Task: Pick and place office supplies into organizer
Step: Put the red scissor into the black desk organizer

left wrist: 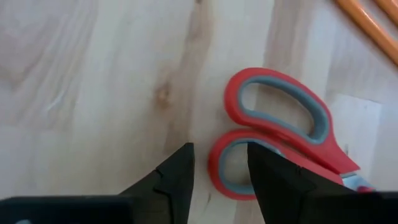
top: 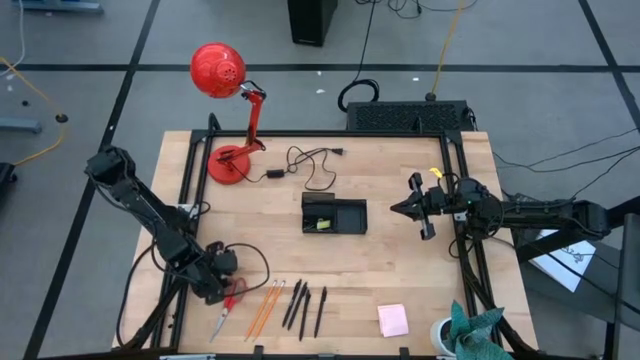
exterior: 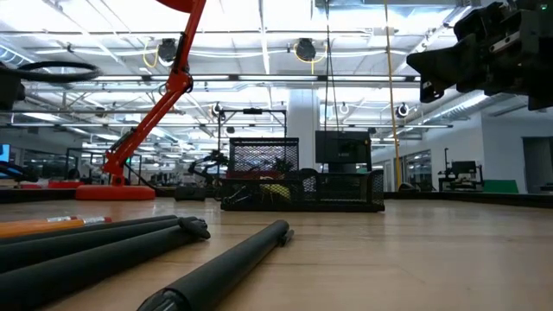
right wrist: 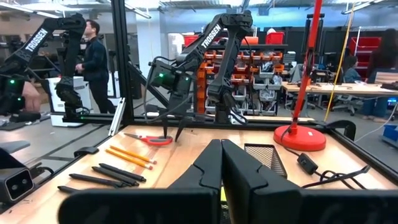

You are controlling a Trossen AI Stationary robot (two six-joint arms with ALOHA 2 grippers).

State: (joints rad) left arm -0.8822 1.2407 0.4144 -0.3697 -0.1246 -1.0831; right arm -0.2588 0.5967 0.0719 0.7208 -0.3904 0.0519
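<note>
A: We count 1 small yellow-green block (top: 322, 222) inside the organizer (top: 334, 215) at mid-table; by our reading the job has barely begun. The scissors (top: 226, 308), 2 pencils (top: 263, 308), pens (top: 303, 308) and pink pad (top: 393, 320) lie along the table's near edge.

B: We see the left gripper (left wrist: 219, 180) low over the scissors' handles (left wrist: 280, 134), fingers slightly apart, 1 finger at the lower loop, nothing gripped. The right gripper (top: 415, 206) hangs beside the organizer, fingers together, empty.

scissors (top: 226, 308): red-handled, flat, near edge | two orange pencils (top: 264, 308) beside them | four black pens (top: 304, 307) | pink sticky-note pad (top: 393, 320) | black organizer (top: 334, 214): mid-counter, held yellow-green block (top: 322, 222)
</note>
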